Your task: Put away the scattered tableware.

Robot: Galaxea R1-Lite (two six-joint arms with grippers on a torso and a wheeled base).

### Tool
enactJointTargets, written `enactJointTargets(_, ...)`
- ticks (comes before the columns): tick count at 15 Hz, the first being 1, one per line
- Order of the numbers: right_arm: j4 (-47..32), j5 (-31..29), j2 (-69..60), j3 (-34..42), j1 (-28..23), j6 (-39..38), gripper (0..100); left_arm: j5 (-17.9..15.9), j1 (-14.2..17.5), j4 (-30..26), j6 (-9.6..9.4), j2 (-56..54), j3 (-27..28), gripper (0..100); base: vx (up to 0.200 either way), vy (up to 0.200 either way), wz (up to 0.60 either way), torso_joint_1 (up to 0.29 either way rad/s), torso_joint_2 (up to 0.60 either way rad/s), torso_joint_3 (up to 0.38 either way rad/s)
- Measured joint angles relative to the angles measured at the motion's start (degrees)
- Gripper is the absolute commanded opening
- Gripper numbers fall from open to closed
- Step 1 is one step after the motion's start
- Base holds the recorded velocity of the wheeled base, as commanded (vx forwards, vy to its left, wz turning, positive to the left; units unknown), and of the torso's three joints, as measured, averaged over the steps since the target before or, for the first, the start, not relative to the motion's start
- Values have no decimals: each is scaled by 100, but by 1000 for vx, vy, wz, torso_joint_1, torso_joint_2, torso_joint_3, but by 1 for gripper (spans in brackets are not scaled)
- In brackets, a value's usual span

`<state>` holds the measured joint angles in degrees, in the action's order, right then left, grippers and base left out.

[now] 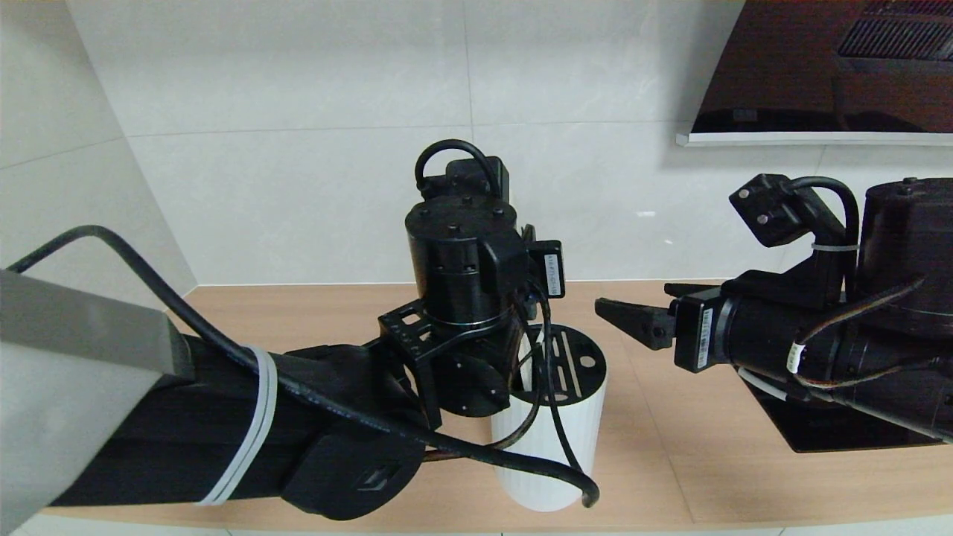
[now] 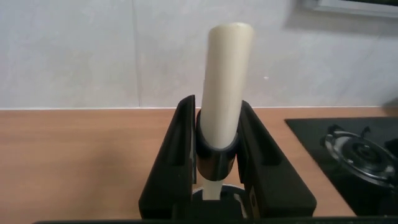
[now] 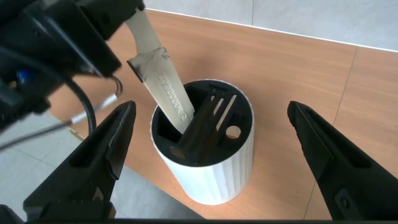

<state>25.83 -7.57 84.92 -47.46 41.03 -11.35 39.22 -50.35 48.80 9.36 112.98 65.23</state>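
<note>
Right wrist view: the knife (image 3: 166,87) slants tip-down into an opening in the white knife holder (image 3: 211,177) on the wooden counter (image 3: 298,68). The left gripper (image 2: 217,146) is clamped on its cream handle. The right gripper (image 3: 210,109) hangs spread wide near the holder. It would be best to stand the blade upright, lower it slowly, then release. Blade markings and the wrist stickers (image 1: 552,272) are too small to read.

Seen from beside the counter: one white tableware holder (image 1: 592,424) and one cream-handled knife (image 2: 227,81). Two grippers, the left gripper (image 2: 217,155) and the right gripper (image 3: 210,109). One wooden countertop (image 1: 298,313), one black hob (image 1: 819,435), one burner (image 2: 359,151), one extractor hood (image 1: 819,67).
</note>
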Motion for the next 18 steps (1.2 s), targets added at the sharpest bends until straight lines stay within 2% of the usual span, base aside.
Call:
enactJointTargets(5, -2, 0, 6, 0, -5, 0, 100, 158, -94, -41, 5, -26, -21, 0, 0, 0, 0, 0, 0, 0)
enactJointTargets(14, -2, 0, 9, 0, 0, 0, 100, 189, -100, 101, -23, -243, -21, 0, 0, 0, 0, 0, 0, 0)
enactJointTargets(18, -2, 0, 9, -2, 0, 0, 100, 180, -124, 13, -80, -273, -200, 0, 0, 0, 0, 0, 0, 0)
